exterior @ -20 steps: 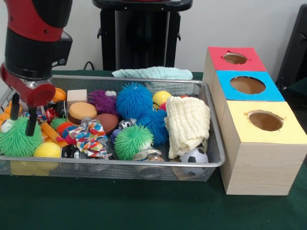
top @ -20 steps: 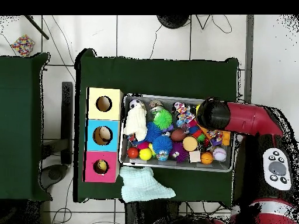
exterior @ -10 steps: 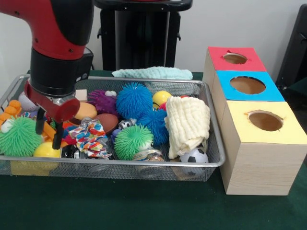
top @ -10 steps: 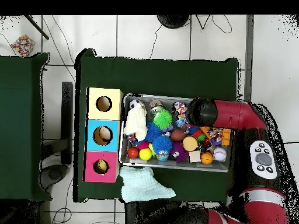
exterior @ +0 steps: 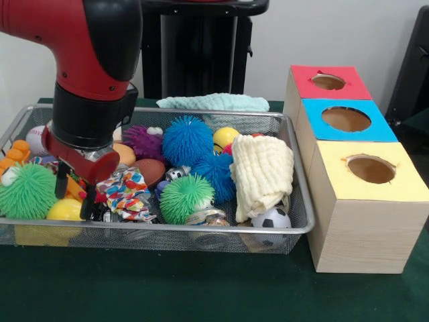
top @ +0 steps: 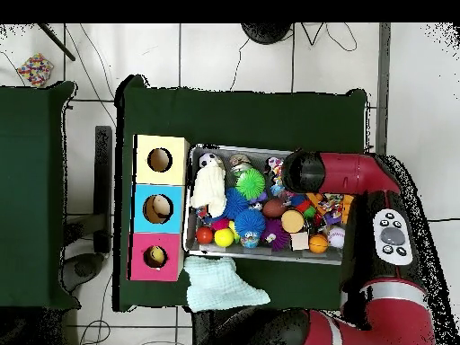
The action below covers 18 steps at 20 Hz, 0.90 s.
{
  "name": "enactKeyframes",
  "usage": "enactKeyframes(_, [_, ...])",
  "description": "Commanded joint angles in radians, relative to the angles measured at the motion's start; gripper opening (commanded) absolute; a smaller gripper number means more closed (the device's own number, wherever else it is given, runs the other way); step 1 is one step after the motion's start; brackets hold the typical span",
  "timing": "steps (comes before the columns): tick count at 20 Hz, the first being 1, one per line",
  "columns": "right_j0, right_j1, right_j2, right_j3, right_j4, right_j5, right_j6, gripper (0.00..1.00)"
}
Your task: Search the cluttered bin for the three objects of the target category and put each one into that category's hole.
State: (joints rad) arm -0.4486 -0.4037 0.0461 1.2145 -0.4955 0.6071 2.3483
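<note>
The claw (exterior: 73, 198) has slid along the bin (exterior: 295, 231) and dipped low, fingers apart and empty, straddling an orange toy (exterior: 74, 188); yellow ball (exterior: 65, 210) just below. A grab looks near.

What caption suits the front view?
Sawyer's open gripper hangs low over the left end of a toy-filled wire bin, beside a three-hole sorting box.

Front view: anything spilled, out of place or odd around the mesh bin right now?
One thing: a pale teal cloth lies on the green table outside the wire mesh bin, behind its far rim, not inside with the toys. Within the bin, a cream folded cloth drapes over the clutter. Nothing looks spilled or damaged.
</note>
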Motion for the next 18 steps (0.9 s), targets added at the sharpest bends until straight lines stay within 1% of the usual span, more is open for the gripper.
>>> enactKeyframes(1, [0.038, 0.015, 0.025, -0.066, -0.101, 0.006, -0.165, 1.0])
enactKeyframes(5, [0.037, -0.001, 0.029, -0.06, -0.104, 0.022, -0.161, 1.0])
enactKeyframes(8, [0.05, -0.011, 0.009, -0.065, -0.115, 0.037, -0.149, 1.0])
enactKeyframes(12, [0.069, -0.019, -0.019, -0.085, -0.131, 0.097, -0.174, 1.0])
enactKeyframes(13, [0.064, -0.031, -0.017, -0.071, -0.123, 0.104, -0.178, 1.0])
enactKeyframes(17, [0.045, -0.035, -0.002, -0.071, -0.091, 0.179, -0.207, 1.0])
enactKeyframes(18, [0.039, -0.04, -0.003, -0.066, -0.094, 0.183, -0.221, 1.0])
